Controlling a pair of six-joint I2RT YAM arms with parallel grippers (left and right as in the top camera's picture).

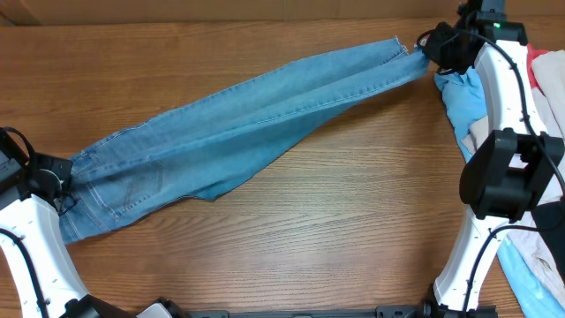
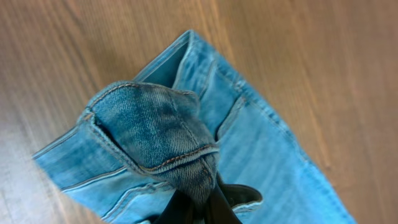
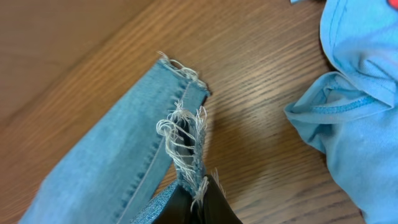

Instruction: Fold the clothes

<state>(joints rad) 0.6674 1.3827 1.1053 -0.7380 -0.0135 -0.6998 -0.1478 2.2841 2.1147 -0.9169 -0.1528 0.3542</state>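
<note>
The light blue denim jeans (image 1: 247, 115) lie stretched in a diagonal across the wooden table, waist at the lower left, frayed hems at the upper right. My left gripper (image 1: 69, 179) is shut on a bunched fold of the waistband (image 2: 155, 130), which rises from between its black fingers (image 2: 180, 211). At the far end my right gripper (image 1: 426, 49) is shut on the frayed hem (image 3: 186, 140) of one leg; threads stick out between the fingertips (image 3: 217, 208). The other hem (image 3: 180, 71) lies flat beside it.
A pile of other garments sits along the right edge: a light blue shirt (image 1: 461, 99) (image 3: 357, 99) close to the right gripper, something red (image 1: 540, 55) behind it, and beige and white cloth (image 1: 540, 265) nearer the front. The right arm (image 1: 505, 168) arches over this pile.
</note>
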